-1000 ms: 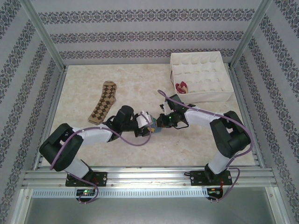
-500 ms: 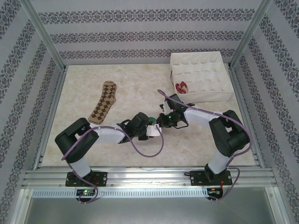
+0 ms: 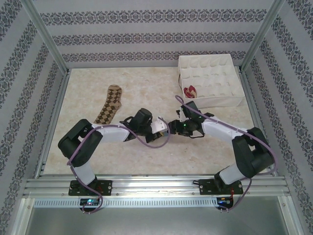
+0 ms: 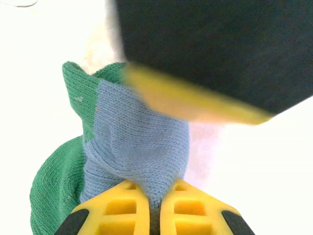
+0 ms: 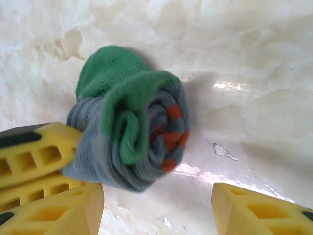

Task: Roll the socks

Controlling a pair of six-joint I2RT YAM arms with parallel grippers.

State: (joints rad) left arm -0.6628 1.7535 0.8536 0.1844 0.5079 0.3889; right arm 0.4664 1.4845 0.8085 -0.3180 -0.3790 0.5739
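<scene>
The left tool is clamped on a thin fold of the rolled sock of green, grey-blue and orange-striped knit, near the middle of the pale marbled surface, while the right tool stands with jaws apart to either side of the roll, not gripping it. Held by that one pinch, the roll may unwind if the left tool tugs or lifts. From above the roll is hard to make out between the two tools, and whether its cuff is tucked over cannot be told.

Left gripper pinched closed; right gripper, facing it, spread apart.
</scene>
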